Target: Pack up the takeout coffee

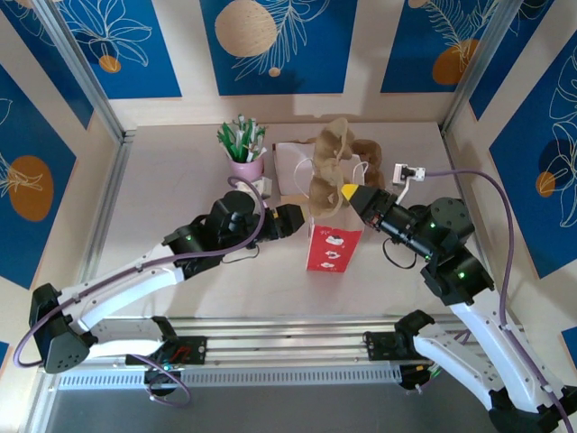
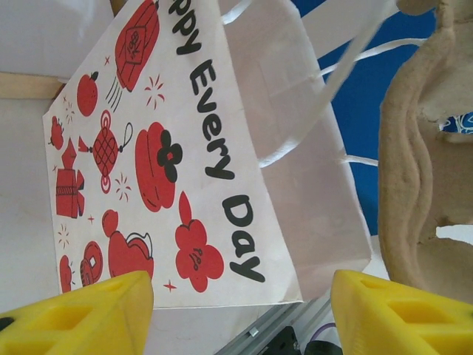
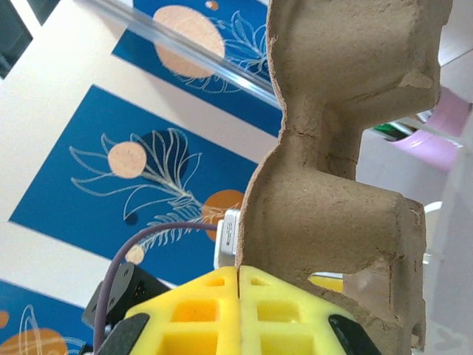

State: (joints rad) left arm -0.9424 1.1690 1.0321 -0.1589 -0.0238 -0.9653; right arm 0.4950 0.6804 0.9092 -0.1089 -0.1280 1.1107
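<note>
Plainly, a set-up for loading from above. First the table (image 1: 162, 180), pale and bare at the left, walled with blue panels. Near its middle the printed paper bag (image 2: 148, 155), white with red drawings, standing as far as the overhead view lets judge. Mouth and string handles upward, probably so placed for easy lowering of things inside. Over that mouth the brown pulp cup carrier (image 3: 332, 148), clear of the table and turned on edge, probably kept narrow side down for fitting between the bag's walls. Just left of the bag the left gripper (image 2: 242, 303), yellow fingers spread wide and closed on nothing, facing the printed side and the open end. Likely posted there for steadying the bag or widening its mouth, though only a judgement. At the right the right gripper (image 3: 240, 296), fingers pressed together on a thin edge of the carrier, bearing it by the look. Further back on the left, well apart from both grippers, the pink cup (image 1: 246, 168) of green-and-white sticks, upright and out of the working path. Lastly the takeout coffee: hard to tell apart from the brown pulp. Perhaps the darker brown round shape just behind the carrier, beyond the right gripper's fingertips, but cannot say for sure. Not between the fingers of either gripper, in any case.
</note>
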